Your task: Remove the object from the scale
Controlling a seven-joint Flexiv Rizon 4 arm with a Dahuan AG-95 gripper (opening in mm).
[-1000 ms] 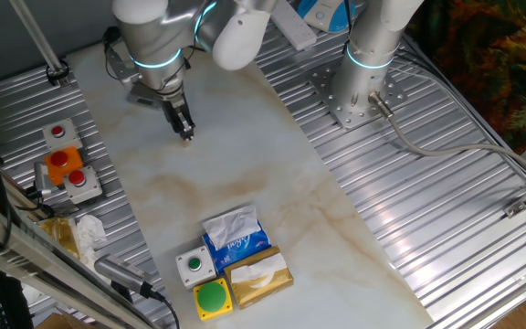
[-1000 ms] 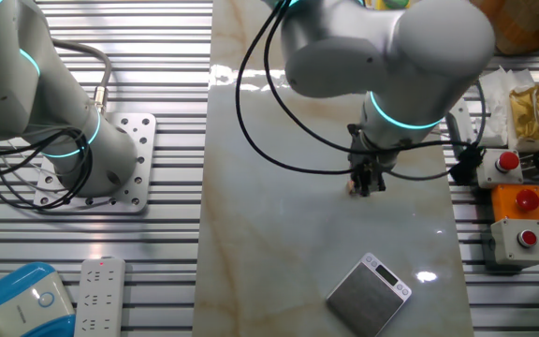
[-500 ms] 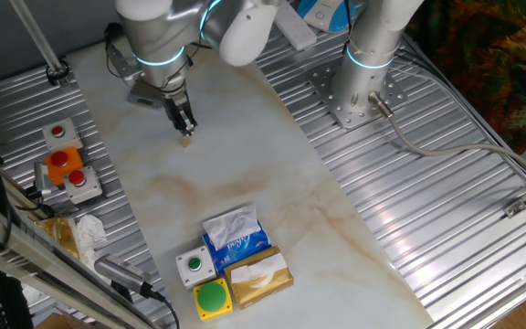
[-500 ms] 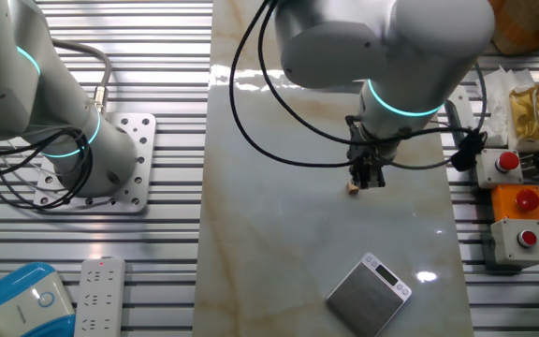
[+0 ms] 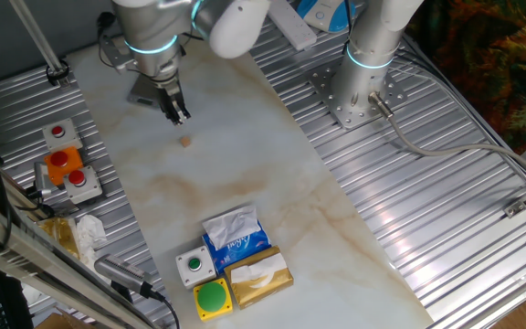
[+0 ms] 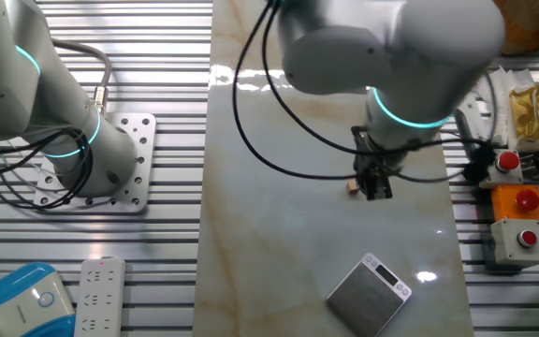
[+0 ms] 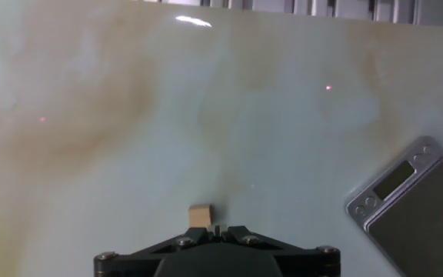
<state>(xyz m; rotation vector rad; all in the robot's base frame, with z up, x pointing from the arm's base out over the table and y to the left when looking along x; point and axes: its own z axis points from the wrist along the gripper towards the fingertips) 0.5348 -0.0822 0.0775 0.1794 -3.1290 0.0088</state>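
The small tan cube-shaped object lay on the smooth, glossy marble-like table, well apart from the scale. The scale was a flat square with a dull grey metal plate and a small display strip. The gripper hung above the object, its jaws together and holding nothing.

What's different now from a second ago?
The gripper has shut its jaws and lifted away from the nugget; the nugget now lies alone on the table, apart from the fingers. The nugget's spot and the scale, with its bare top, are unchanged.
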